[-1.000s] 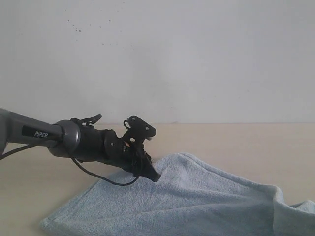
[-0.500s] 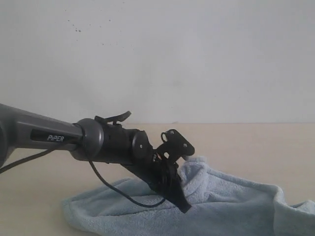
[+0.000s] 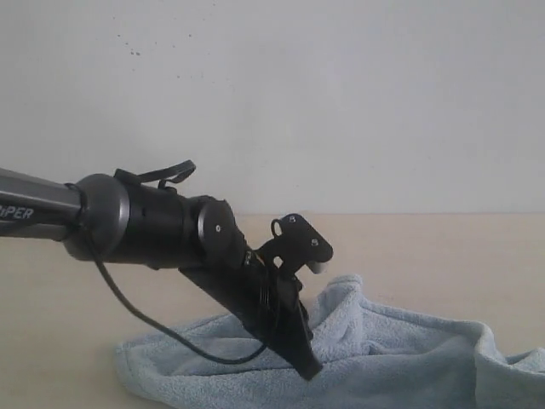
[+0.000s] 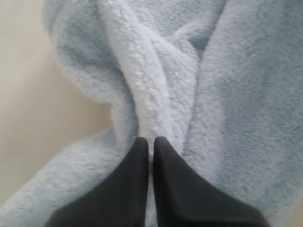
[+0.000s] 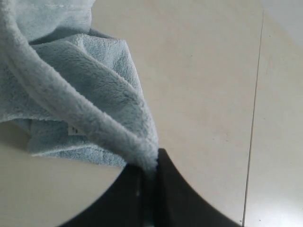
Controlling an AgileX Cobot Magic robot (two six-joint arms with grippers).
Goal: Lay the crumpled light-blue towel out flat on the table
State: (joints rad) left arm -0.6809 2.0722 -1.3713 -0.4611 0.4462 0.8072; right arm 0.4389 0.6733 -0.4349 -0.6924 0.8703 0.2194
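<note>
Towel [image 3: 400, 349]: I am seeing it lying bunched on the table [image 3: 443, 247], with one ridge rising in the middle and the far right end lifting.
Left gripper [image 4: 150, 141]: I am holding its black fingers shut and empty above a thick rolled fold of the towel, with barely a slit showing between them.
Right gripper [image 5: 154, 158]: it is pinching a hemmed edge of the towel, jaws pressed together, with the cloth running from it in a raised band.
Open room: bare table is stretching behind the towel to the wall [image 3: 341, 102], and also off the towel's left end.
Edges: the towel's left end is curling into a rounded lump, and a small white label [image 5: 73, 128] is peeking out under a fold.
Textures: the pale-blue terry is looking fluffy and deeply creased, while the table is showing smooth, matte beige, with a thin seam [image 5: 254, 118] running beside the towel.
</note>
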